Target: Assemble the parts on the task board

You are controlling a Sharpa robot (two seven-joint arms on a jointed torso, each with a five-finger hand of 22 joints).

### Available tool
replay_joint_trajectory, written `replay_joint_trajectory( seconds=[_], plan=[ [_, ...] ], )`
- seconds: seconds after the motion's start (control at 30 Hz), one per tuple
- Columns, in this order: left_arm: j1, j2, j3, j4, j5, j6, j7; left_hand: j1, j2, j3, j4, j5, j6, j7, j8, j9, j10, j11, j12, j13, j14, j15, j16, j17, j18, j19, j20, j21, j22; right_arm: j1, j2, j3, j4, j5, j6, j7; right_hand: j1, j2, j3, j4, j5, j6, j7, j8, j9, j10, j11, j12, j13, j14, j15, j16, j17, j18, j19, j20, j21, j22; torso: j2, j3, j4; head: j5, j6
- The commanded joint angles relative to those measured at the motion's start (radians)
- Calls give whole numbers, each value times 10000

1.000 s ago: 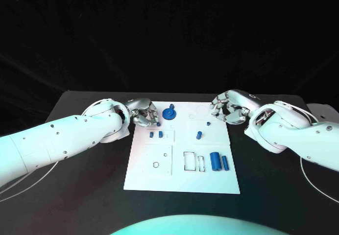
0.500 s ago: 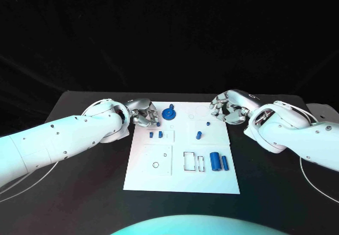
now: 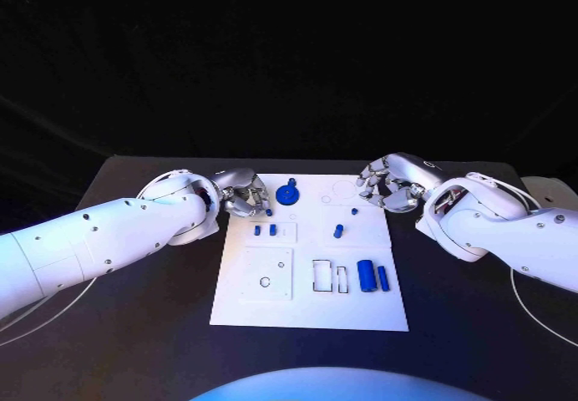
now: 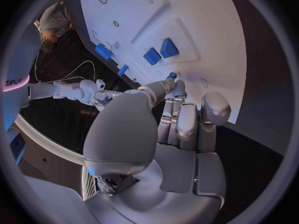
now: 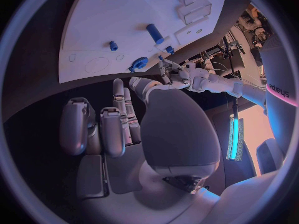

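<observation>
Task board [image 3: 307,301] lies mid-bench [image 3: 144,334], long edge running 12 to 6 o'clock. Round blue part [image 3: 289,194] stands near board's 12 o'clock end; two small blue parts [image 3: 265,229] just below it, slim peg [image 3: 340,230] at centre, two blue cylinders [image 3: 372,276] toward 4 o'clock. Left hand [image 3: 245,195] hovers at board's 10 o'clock corner, fingers [image 4: 181,119] curled narrow, pinching a small blue peg. Right hand [image 3: 387,188] at 2 o'clock corner, fingers [image 5: 115,129] curled in, empty. Nothing obstructs parts. Hands and parts unchanged from half second earlier.
</observation>
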Motion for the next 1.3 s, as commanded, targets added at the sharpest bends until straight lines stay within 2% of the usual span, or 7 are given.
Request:
replay_joint_trajectory(
  seconds=[0.03,0.2,0.27,0.47,0.63,0.9,1.3],
  plan=[
    [-1,-83,11,95,440,-595,372,-82,20,53,-25,11,-165,60,-118,-44,-211,62,-5,7,-81,113,-18,-135,-39,-135,37,-113,-133,-9,2,0,-10,-223,217,-190,-91,-30,44,-11,24,76,-15,-53,-15,52,7,-68,-39,451,3,50,91,3,23,-18,5,543,-12,6,-1,-32,20],
    [2,-295,13,207,1434,-1219,874,-215,-80,112,33,11,-438,224,-315,-114,-660,257,-107,-38,-536,283,-354,-1104,126,-638,193,-659,-986,-10,3,0,-29,-740,637,-483,-147,-109,17,-36,-139,84,12,-101,-29,-38,48,-251,-176,421,32,-7,9,22,-29,-4,-105,486,-8,5,-1,-173,88],
    [4,-426,14,269,2464,-1536,1260,-273,-128,158,78,7,-554,315,-394,-136,-954,356,-192,-99,-1145,382,-858,-2356,324,-1253,282,-1355,-2005,-11,13,0,-42,-1120,885,-636,-139,-125,17,-52,-159,93,11,-104,-30,-48,51,-277,-196,419,36,-7,13,24,-36,0,-118,481,-7,10,-2,-258,116],
    [9,-797,13,549,5309,-1966,2343,-338,-129,173,138,0,-594,369,-412,-128,-1139,440,-183,-147,-1730,442,-1353,-3506,509,-1850,360,-2091,-3028,-12,94,-1,-91,-2211,1651,-1036,-172,-198,6,-78,-386,106,19,-167,-52,-150,91,-483,-359,415,70,4,35,16,-36,29,-99,514,2,1,4,-460,192],
    [7,-1068,9,874,7115,-1971,3019,-369,-95,160,175,-2,-544,367,-378,-108,-1124,436,-140,-145,-1738,444,-1372,-3502,517,-1876,369,-2159,-3088,-29,244,-3,-141,-2872,2037,-1295,-196,-238,0,-79,-515,91,23,-224,-73,-219,117,-617,-473,420,91,23,62,10,-29,48,-78,540,14,-9,0,-531,213],
    [-30,-1380,-3,1429,9733,-1619,4153,-329,2,169,177,11,-422,350,-288,-61,-1105,417,-63,-141,-1838,429,-1459,-3717,551,-1961,368,-2322,-3288,-112,595,-10,-372,-3490,1996,-1624,-190,-258,12,-96,-535,102,46,-270,-88,-351,159,-784,-616,434,125,64,123,-2,-8,75,-31,585,3,-23,36,-652,212],
    [-130,-1620,-7,1901,10937,-1227,4811,-291,64,177,164,20,-395,346,-259,-43,-1097,410,-23,-138,-1877,424,-1479,-3772,559,-1985,364,-2376,-3348,-306,1060,-28,-708,-3656,2179,-1663,-66,-181,98,-193,-499,213,34,-252,-76,-248,143,-813,-704,464,124,135,220,-22,43,85,83,673,2,-21,18,-638,190]
  ],
)
